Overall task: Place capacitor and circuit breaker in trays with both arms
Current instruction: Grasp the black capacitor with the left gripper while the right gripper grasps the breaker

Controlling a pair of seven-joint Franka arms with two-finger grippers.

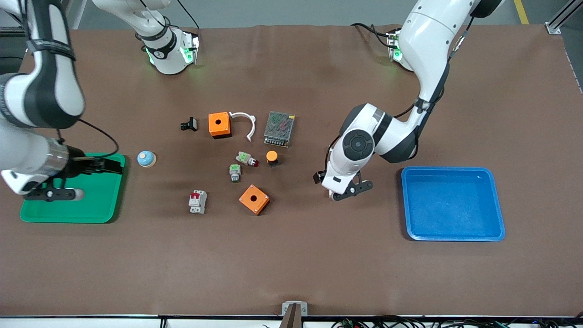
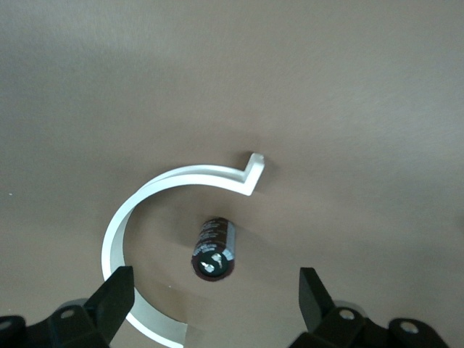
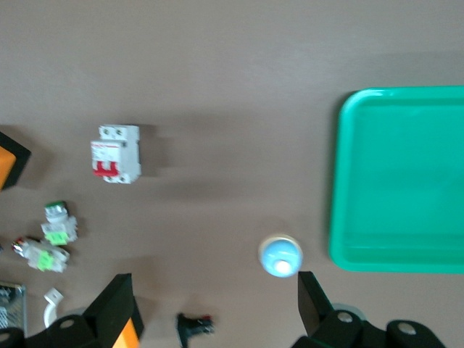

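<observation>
Hovering over the green tray (image 1: 68, 214) at the right arm's end of the bench (image 1: 291, 273), the right hand (image 1: 104, 165) is released, its fingers (image 3: 116, 308) spread wide in the right wrist view. Just beside the tray sits a small blue-domed part (image 1: 146, 158). Next comes the circuit breaker (image 1: 197, 201), light grey w/ red levers, lying on the bench btwn the green tray & an orange box (image 1: 254, 199), touching neither. Farther from the front camera are a black clip part (image 1: 189, 123), a second orange box (image 1: 219, 125), a white curved clip (image 1: 245, 123) & a metal mesh unit (image 1: 279, 128). Btwn these & the nearer orange box lie two grey parts w/ green tops (image 1: 235, 172) & an orange-capped black button (image 1: 272, 157). The left hand (image 1: 350, 189) hangs over the capacitor & a second white curved clip btwn the parts & the blue tray (image 1: 453, 237), also released, fingers (image 2: 116, 301) well apart. In the left wrist view the capacitor (image 2: 214, 249), black w/ a silvery end, lies on the bench inside that second clip's curve, not gripped.
</observation>
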